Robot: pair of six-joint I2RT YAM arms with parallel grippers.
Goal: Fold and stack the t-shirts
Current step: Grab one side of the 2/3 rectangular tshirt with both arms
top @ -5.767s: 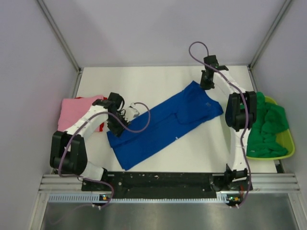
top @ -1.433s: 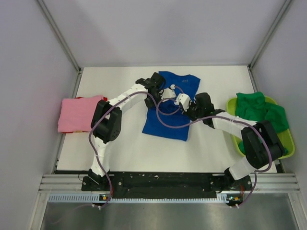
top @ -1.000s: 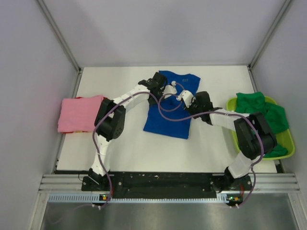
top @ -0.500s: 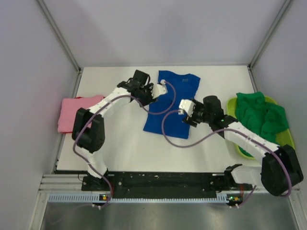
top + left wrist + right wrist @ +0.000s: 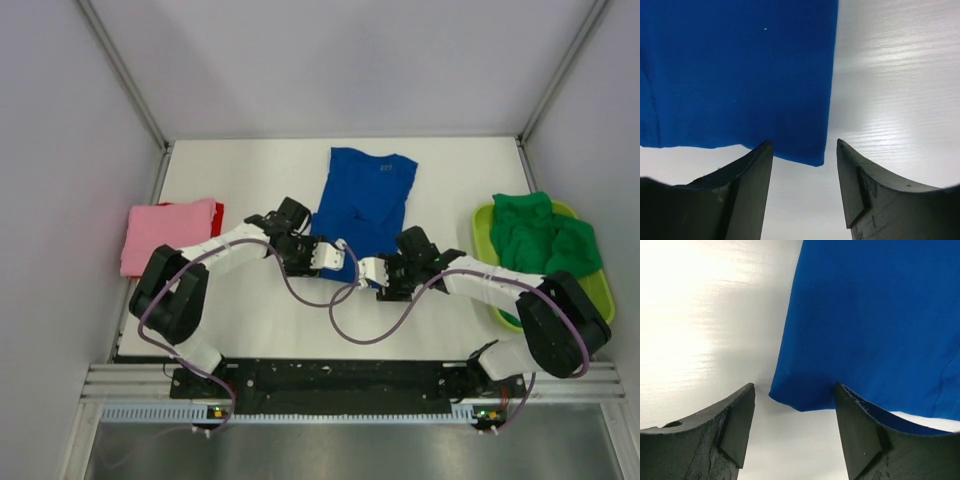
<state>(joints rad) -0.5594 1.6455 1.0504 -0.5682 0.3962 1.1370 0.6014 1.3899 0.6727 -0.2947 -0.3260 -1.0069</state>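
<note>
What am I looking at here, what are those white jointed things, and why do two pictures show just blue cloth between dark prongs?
Those are two robot arms bolted at the near edge of the table. The wide picture comes from a fixed camera above and behind them. Each close-up comes from a camera on one wrist; the dark prongs are that arm's own fingers. On the table lie a blue t-shirt in the middle, a folded pink t-shirt on the left, and green t-shirts heaped in a lime basket on the right. The left gripper and the right gripper are both open, each straddling a near corner of the blue t-shirt. Nothing is held.
</note>
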